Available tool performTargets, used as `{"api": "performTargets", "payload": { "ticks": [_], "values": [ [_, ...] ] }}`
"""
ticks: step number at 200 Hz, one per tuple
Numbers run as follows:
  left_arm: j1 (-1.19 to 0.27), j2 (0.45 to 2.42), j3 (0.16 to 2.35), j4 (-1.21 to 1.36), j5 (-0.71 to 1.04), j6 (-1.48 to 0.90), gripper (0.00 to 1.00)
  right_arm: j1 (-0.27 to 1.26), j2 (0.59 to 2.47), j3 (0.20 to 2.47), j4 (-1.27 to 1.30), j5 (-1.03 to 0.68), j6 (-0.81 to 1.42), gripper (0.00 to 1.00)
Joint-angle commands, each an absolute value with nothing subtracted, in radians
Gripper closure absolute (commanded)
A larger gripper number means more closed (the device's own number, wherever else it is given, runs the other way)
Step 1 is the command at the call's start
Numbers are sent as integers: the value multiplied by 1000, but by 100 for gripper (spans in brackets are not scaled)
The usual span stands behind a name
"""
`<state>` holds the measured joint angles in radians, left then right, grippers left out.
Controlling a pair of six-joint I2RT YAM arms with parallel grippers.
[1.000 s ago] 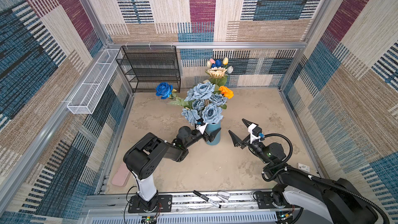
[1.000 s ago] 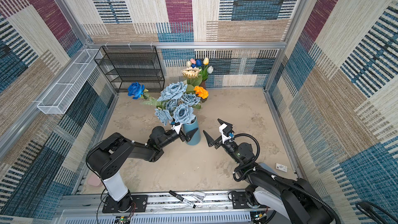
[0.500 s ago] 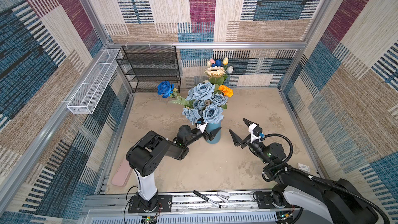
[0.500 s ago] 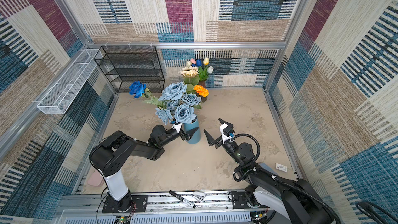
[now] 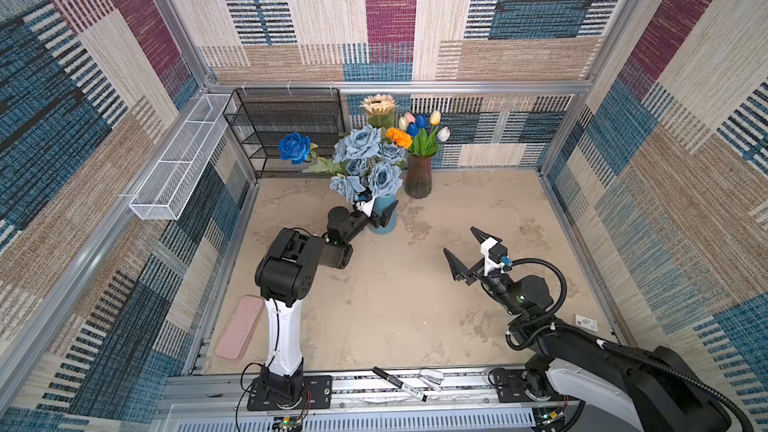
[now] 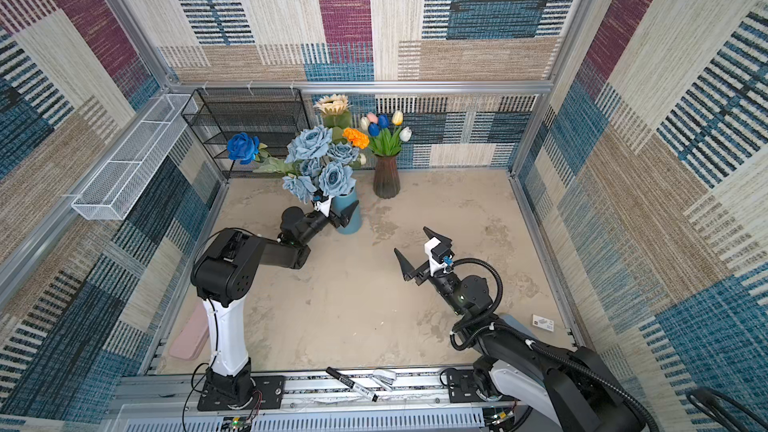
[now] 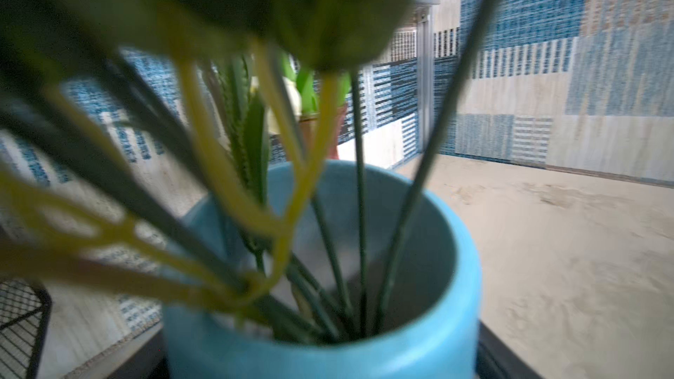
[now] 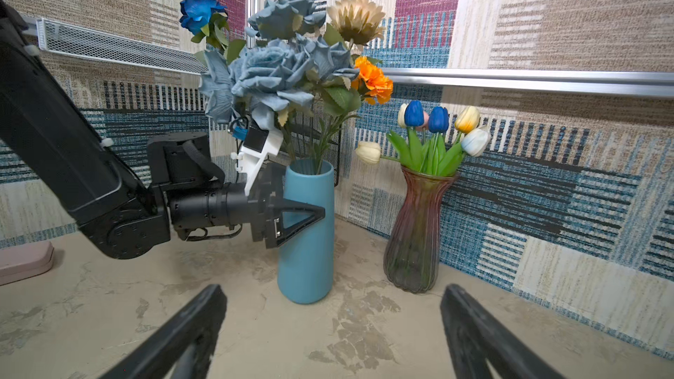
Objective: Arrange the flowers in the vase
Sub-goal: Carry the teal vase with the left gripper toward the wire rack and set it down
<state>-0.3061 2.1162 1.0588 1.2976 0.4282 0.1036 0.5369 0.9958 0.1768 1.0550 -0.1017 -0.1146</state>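
Observation:
A blue vase [image 5: 384, 220] [image 8: 306, 249] stands left of centre and holds flowers: a dusty-blue rose bunch [image 5: 365, 155], a deep-blue rose [image 5: 294, 147], a cream sunflower [image 5: 378, 103] and an orange bloom [image 5: 399, 137]. My left gripper [image 5: 380, 214] straddles the vase's upper body, shut on it. One of its fingers [image 8: 299, 215] lies along the near side. The left wrist view looks down at the stems inside the vase rim [image 7: 456, 286]. My right gripper [image 5: 460, 241] [image 8: 333, 291] hovers open and empty, right of the vase and facing it.
A brown glass vase [image 5: 417, 178] with tulips [image 5: 422, 126] stands against the back wall. A black wire shelf [image 5: 286, 130] fills the back left corner, with a white wire basket [image 5: 178, 160] on the left wall. A pink case [image 5: 241, 328] lies front left and markers [image 5: 399, 384] lie on the front rail.
My left gripper and the blue vase with its bouquet have shifted together toward the back left, uncovering the brown vase of tulips. The right arm has stayed in place.

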Motion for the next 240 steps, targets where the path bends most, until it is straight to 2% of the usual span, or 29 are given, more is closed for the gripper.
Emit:
{"api": "performTargets", "payload": {
  "ticks": [1,54,120,127,132,154,240],
  "values": [
    [-267,2178,1182,1217,460,145,47,537,975,177,1061,-83,-128,5],
    [-226,2278,1326,1160,396,184,47,535,918,166,1023,-59,-136,5],
    [-209,2338,1422,1133,406,173,45,533,917,169,1021,-61,-140,5],
    [-207,2341,1422,1140,406,172,43,532,917,172,1022,-63,-138,5],
    [-207,2342,1421,1149,405,173,38,534,917,173,1020,-64,-138,5],
    [-206,2343,1394,1209,397,176,2,532,905,176,1011,-66,-140,5],
    [-183,2246,1229,1276,343,213,1,532,878,189,986,-88,-139,4]
  ]
}}
